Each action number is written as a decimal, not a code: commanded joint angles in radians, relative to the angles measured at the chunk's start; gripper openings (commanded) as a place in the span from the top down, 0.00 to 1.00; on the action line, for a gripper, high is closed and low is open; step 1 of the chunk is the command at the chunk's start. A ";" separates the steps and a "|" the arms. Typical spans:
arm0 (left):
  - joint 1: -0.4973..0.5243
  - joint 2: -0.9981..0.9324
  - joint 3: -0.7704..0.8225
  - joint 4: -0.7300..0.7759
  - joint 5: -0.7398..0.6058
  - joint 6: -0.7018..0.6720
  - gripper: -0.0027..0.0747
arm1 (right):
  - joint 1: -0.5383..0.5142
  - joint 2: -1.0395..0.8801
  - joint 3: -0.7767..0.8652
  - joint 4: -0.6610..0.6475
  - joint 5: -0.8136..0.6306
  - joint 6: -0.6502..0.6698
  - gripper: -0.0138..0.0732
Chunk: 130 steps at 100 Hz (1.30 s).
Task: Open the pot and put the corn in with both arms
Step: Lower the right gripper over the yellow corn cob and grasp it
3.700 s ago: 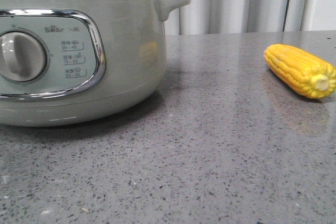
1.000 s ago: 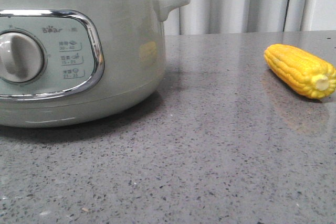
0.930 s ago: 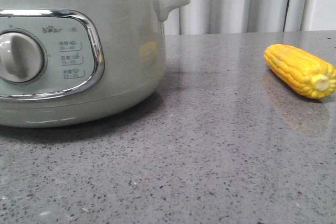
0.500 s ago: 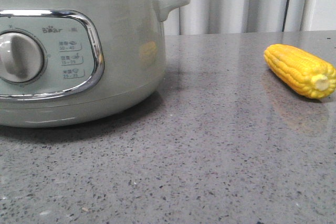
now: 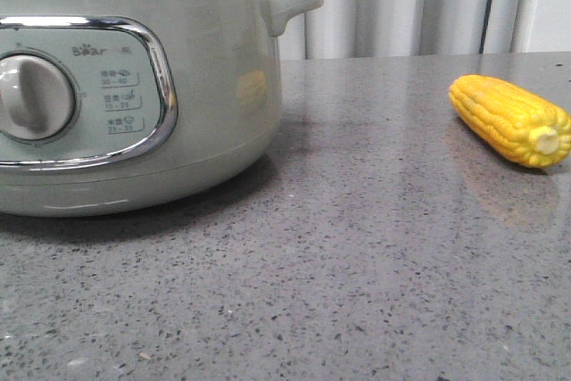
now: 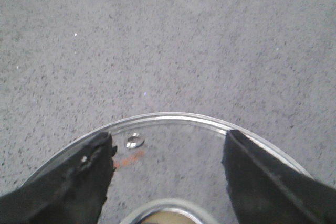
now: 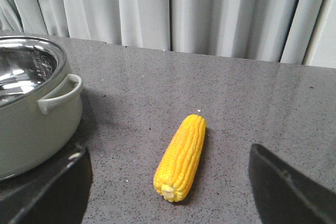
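The pale green pot (image 5: 214, 86) stands at the left with no lid on it; the right wrist view shows its bare steel inside (image 7: 21, 69). The yellow corn (image 5: 508, 120) lies on the grey table at the right. My right gripper (image 7: 166, 151) is open above the table, and the corn (image 7: 181, 156) lies between its wide-spread fingers, untouched. My left gripper (image 6: 168, 148) holds the clear glass lid (image 6: 173, 121) by its knob over bare table, away from the pot. Neither gripper shows in the front view.
The grey speckled table (image 5: 357, 265) runs from the pot to the corn. Pale curtains (image 5: 401, 2) hang behind its far edge. The pot's stubby side handle (image 7: 60, 95) points towards the corn.
The lid that sat on the pot 3.7 s ago is off it. Over the last second nothing has moved in the front view.
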 commanded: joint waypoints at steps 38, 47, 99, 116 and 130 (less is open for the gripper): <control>-0.160 -0.404 -0.236 -0.041 0.128 0.001 0.41 | 0.000 0.285 -0.062 0.078 -0.059 -0.006 0.22; -0.192 -0.476 -0.236 -0.057 0.163 0.001 0.41 | 0.000 0.414 -0.113 0.084 -0.032 -0.006 0.22; -0.239 -0.644 -0.236 -0.141 0.222 0.001 0.41 | 0.000 1.058 -0.364 0.058 -0.023 -0.006 0.22; -0.257 -0.646 -0.236 -0.147 0.220 0.001 0.41 | 0.000 1.134 -0.364 0.057 0.001 -0.006 0.22; -0.258 -0.646 -0.236 -0.173 0.217 0.001 0.41 | 0.000 1.139 -0.366 0.057 0.016 -0.006 0.32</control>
